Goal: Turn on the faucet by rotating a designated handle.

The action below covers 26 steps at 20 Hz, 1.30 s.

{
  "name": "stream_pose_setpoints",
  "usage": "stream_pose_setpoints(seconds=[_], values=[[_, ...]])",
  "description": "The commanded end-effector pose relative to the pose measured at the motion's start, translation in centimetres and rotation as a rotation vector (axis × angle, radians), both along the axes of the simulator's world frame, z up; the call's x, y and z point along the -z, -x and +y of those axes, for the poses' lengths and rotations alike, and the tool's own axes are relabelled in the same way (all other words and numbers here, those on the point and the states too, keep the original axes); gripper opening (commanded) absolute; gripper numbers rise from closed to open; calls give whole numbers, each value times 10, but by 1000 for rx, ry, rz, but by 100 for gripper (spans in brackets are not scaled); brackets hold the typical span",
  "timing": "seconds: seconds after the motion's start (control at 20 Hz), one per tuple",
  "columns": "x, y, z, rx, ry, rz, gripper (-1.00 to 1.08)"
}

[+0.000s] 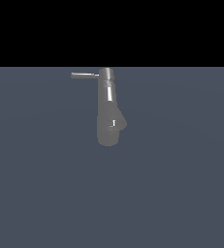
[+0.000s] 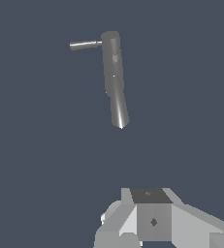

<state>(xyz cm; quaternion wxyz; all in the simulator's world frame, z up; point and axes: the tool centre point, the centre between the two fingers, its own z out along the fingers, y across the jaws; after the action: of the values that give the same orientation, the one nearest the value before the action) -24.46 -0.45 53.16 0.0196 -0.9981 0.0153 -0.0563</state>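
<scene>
The grey metallic faucet [image 1: 108, 127] stands in the middle of the exterior view, a thick rounded body tapering up to a narrower column with a cap. The handle [image 1: 84, 75], a thin straight grey rod, projects from the cap toward the exterior view's left. In the wrist view the faucet [image 2: 114, 77] and its handle [image 2: 86, 44] show at a distance. My gripper [image 2: 150, 196] shows only as grey blocks at the wrist view's edge, well apart from the faucet. Its fingers read as one block, so I cannot tell if it is open. The arm is out of the exterior view.
A flat dark blue-grey floor [image 1: 181, 193] stretches around the faucet, with a black background above it. No other objects show.
</scene>
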Motion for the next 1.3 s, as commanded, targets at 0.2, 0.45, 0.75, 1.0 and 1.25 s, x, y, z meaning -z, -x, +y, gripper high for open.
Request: stream_pose_setpoints(seconds=[0.2, 0.45, 0.75, 1.0, 1.25], values=[[0, -10, 1, 37, 0, 6, -100], [1, -27, 3, 98, 1, 15, -100], [6, -58, 8, 205, 2, 31, -100], [13, -91, 14, 315, 5, 45, -100], [24, -123, 21, 423, 7, 58, -100]])
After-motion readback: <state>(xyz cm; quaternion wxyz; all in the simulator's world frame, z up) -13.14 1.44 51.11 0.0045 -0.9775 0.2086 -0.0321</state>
